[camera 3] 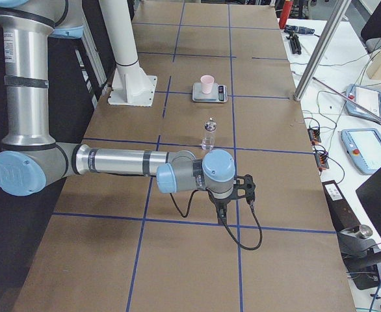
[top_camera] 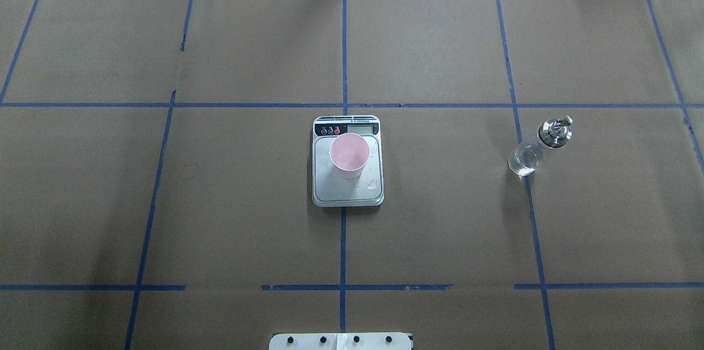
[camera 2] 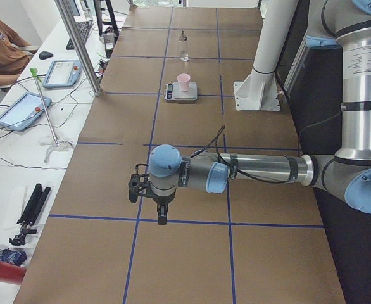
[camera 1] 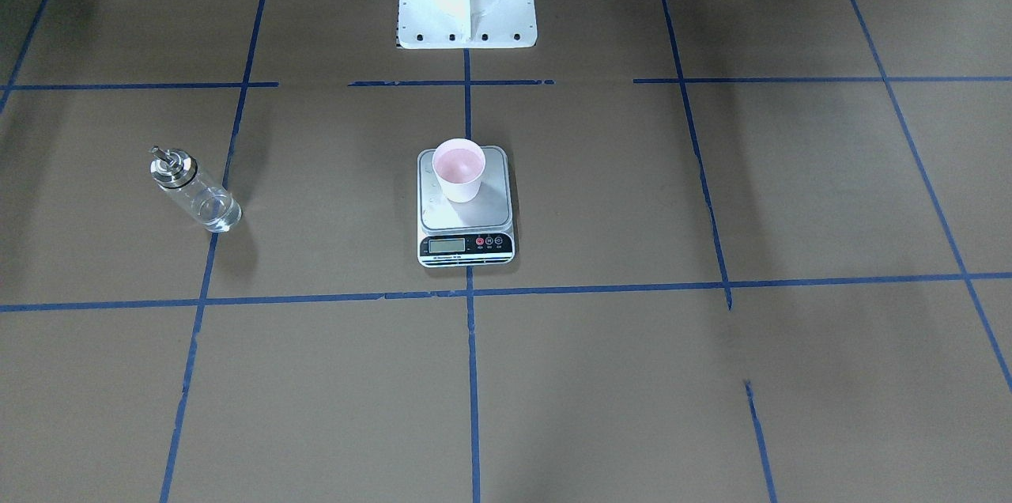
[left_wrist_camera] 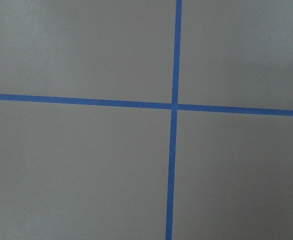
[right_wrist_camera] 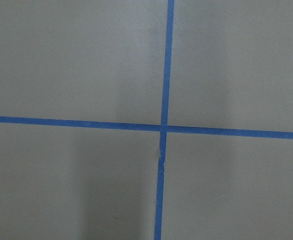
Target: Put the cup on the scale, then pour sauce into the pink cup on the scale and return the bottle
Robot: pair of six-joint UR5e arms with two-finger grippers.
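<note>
The pale pink cup (camera 1: 458,169) (top_camera: 348,154) stands upright on the silver scale (camera 1: 484,212) (top_camera: 329,189) at the table's middle. The glass bottle (camera 1: 198,194) (top_camera: 536,149) with its metal cap and spout stands upright on the robot's right side, apart from the scale, with clear sauce (top_camera: 522,163) low inside. My left gripper (camera 2: 162,214) and my right gripper (camera 3: 222,207) show only in the side views, each hanging over bare table far from cup and bottle. Whether they are open or shut I cannot tell. Both wrist views show only brown paper and blue tape.
The robot's white pedestal (camera 1: 466,5) stands behind the scale. A few drops lie on the scale platform (top_camera: 374,185). A side bench holds tablets (camera 2: 21,109) and cables, and a person (camera 2: 2,47) sits there. A metal post (camera 3: 320,52) rises at the table's operator edge.
</note>
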